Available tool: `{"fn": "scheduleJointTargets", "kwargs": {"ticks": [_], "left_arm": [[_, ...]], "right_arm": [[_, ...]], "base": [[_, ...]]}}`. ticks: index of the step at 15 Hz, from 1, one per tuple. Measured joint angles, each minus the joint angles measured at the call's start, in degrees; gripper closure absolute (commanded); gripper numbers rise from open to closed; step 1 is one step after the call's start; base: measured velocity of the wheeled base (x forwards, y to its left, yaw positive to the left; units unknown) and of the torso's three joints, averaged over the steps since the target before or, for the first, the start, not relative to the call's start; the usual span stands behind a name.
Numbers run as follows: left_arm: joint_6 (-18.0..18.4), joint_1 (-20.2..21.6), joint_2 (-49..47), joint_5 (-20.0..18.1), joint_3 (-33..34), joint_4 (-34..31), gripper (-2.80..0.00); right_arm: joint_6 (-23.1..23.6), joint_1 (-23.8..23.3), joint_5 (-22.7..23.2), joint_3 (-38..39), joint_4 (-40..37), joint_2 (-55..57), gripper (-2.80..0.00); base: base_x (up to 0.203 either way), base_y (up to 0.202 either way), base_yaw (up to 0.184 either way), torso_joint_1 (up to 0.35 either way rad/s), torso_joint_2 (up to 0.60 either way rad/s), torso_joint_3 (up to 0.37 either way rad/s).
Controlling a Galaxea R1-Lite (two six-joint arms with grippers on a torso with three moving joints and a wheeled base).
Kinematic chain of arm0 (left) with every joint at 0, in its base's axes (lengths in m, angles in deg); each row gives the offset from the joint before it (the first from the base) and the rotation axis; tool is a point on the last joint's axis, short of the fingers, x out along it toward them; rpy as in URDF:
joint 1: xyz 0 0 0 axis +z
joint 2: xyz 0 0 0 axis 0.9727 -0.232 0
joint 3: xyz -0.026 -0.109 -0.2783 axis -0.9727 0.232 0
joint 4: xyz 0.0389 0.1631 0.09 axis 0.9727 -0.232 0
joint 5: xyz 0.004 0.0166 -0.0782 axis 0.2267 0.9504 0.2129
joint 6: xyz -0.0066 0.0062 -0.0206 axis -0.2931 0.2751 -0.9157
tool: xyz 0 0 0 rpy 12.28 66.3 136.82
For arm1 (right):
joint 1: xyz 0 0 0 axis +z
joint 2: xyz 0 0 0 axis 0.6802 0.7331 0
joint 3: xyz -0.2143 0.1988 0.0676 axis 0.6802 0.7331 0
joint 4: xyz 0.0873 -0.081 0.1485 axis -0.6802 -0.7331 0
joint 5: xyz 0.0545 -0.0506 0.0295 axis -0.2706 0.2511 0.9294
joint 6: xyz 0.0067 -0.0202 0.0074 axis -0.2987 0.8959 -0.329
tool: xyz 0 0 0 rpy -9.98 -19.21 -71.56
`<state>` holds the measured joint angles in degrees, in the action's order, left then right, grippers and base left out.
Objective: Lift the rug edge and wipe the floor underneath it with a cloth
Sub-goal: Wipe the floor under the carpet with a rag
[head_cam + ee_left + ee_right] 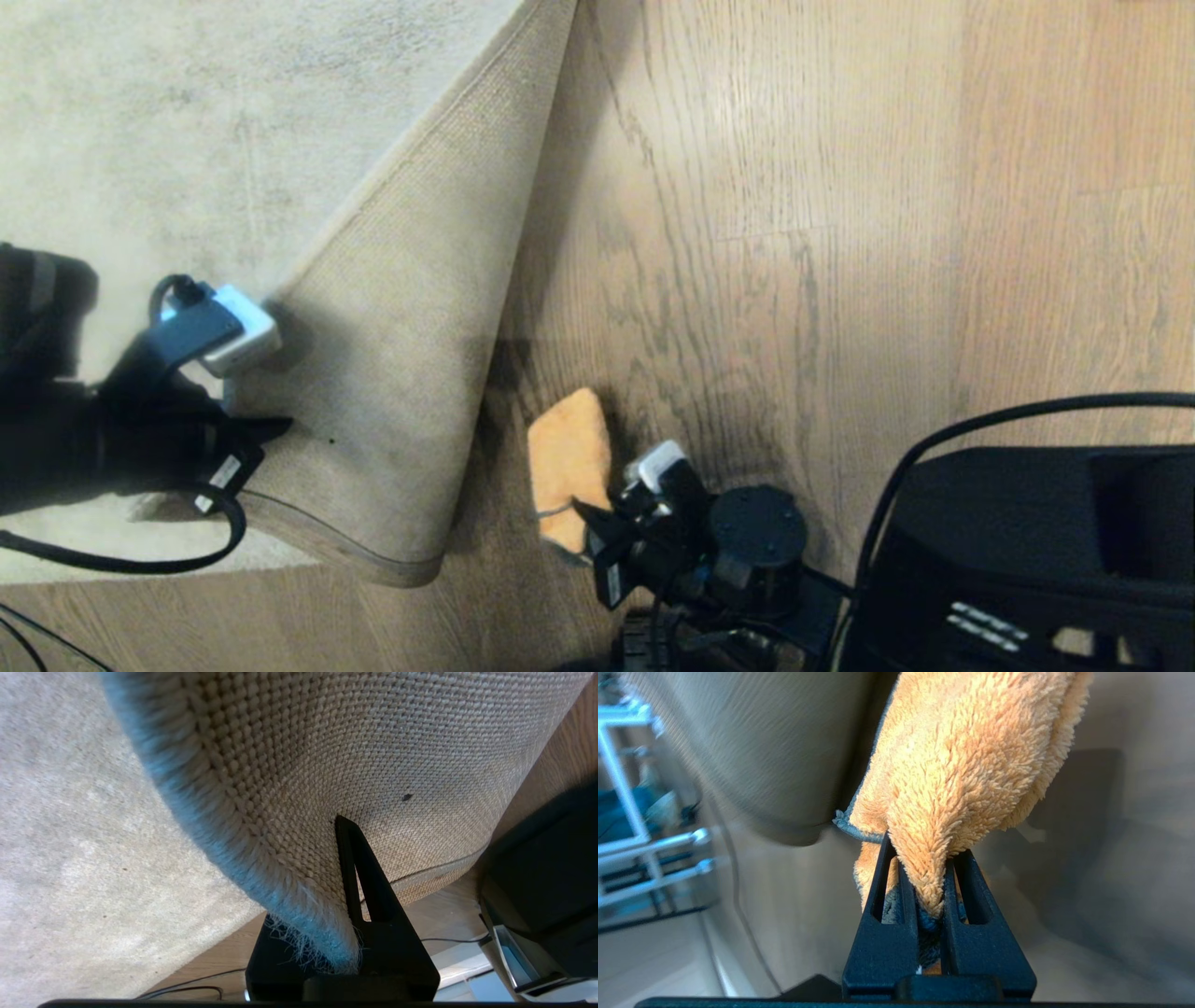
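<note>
Head view: you see the pale grey-beige short-pile rug (187, 140) with one corner folded back over itself, tan woven backing facing up. The rug edge (345, 551), a thin bound border, curves along the near side of the raised flap.

Left gripper (247, 439) sits at the flap's left side. Left wrist view: its black fingers (359, 868) are clamped together on the rug edge (308, 933), one finger pressed against the woven backing and the frayed pile fringe hanging at its base. The flap is lifted clear of the rug pile below it.

Right gripper (588, 523) is low on the brown wood-grain plank floor (794, 233), just right of the lifted flap. Right wrist view: both black fingers (957, 891) are pinched shut on the small fuzzy orange-yellow cloth (971, 765), with its dark grey part showing between them. In the head view the cloth (568, 457) lies on the floor just beside the fold, apart from the backing.

A black cable (980, 429) arcs over the robot's dark base (1027, 560) at your lower right.
</note>
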<state>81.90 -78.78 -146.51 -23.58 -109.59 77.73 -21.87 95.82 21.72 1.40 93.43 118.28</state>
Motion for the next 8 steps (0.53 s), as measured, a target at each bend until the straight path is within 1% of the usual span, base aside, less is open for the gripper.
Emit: {"fn": "scheduleJointTargets", "kwargs": {"ticks": [2, 4, 8], "left_arm": [[0.01, -0.29, -0.11, 0.02, 0.26, 0.02, 0.00], [0.02, -0.52, -0.22, 0.10, 0.32, 0.02, 0.00], [0.01, -0.61, -0.38, 0.11, 0.43, 0.00, 0.00]], "right_arm": [[-0.07, 2.73, -0.64, -5.18, 0.02, 5.96, 0.00], [-0.07, 4.24, -0.84, -8.77, 0.01, 10.58, 0.00], [-0.10, 4.60, -1.91, -10.71, 0.02, 15.26, 0.00]], "base": [[0.000, 0.000, 0.000, 0.000, 0.00, 0.000], [0.000, 0.000, 0.000, 0.000, 0.00, 0.000], [0.000, 0.000, 0.000, 0.000, 0.00, 0.000]]}}
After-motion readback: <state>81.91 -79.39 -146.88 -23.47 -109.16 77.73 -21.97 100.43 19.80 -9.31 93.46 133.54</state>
